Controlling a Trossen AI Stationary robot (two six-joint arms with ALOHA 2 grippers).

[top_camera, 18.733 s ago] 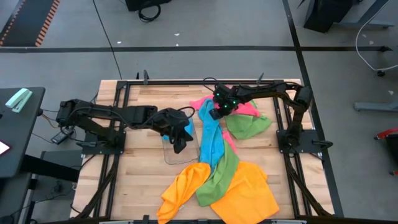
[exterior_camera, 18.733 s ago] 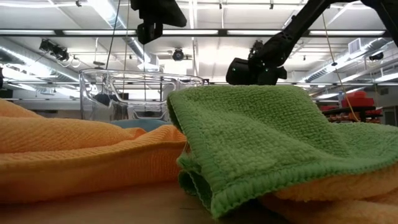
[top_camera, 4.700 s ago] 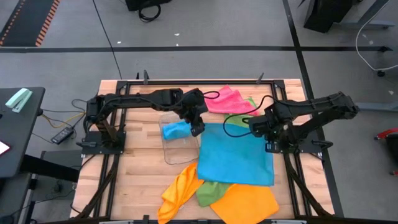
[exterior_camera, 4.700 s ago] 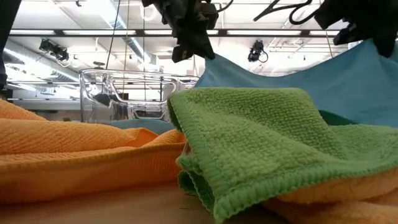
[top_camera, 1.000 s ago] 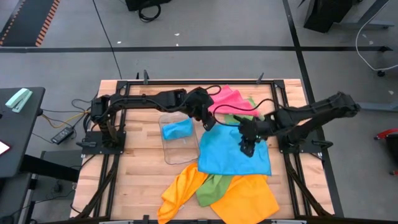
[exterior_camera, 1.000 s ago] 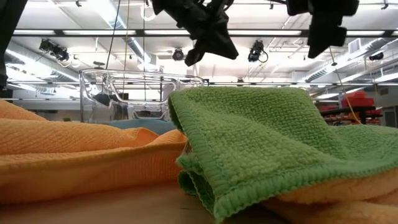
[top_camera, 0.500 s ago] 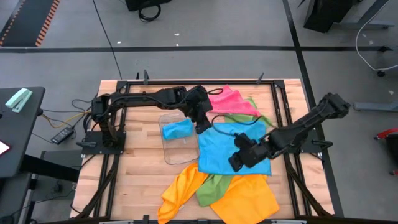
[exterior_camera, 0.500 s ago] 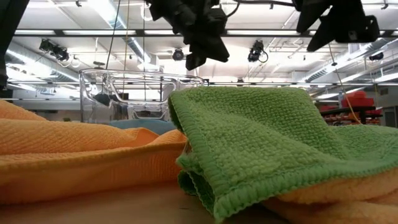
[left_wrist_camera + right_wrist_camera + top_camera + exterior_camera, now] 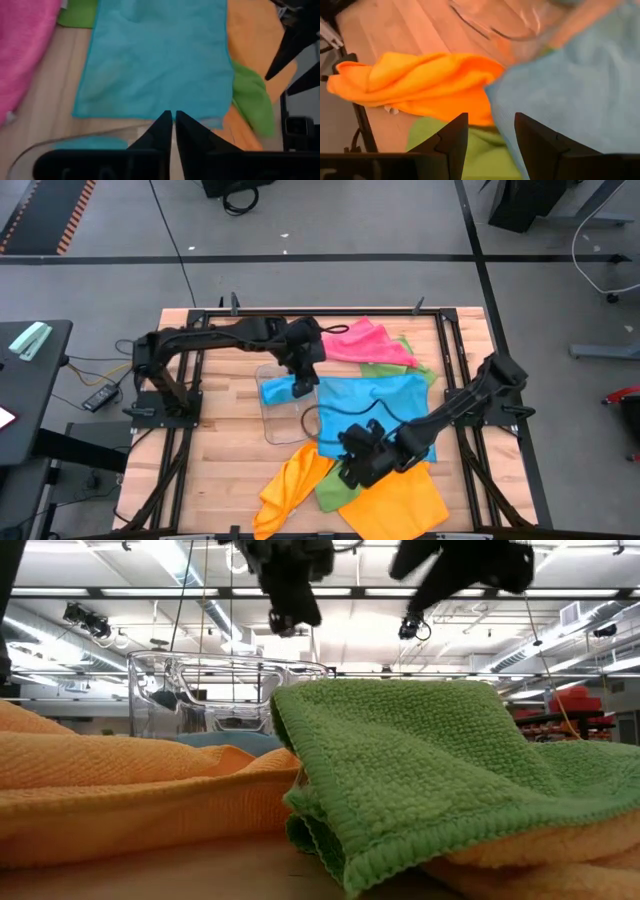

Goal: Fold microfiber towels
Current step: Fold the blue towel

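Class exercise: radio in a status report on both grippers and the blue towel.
Left gripper shut, empty, above clear tray. Right gripper open at blue towel corner. Orange towel crowds that corner.

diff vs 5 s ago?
Both hands let go of the blue towel, which now lies flat mid-table. Left hand, shut and empty, moved back over the clear tray. Right hand, open, rose and swung across to the towel's near left corner. Unchanged: pink towel, orange towels, folded blue cloth in the tray.
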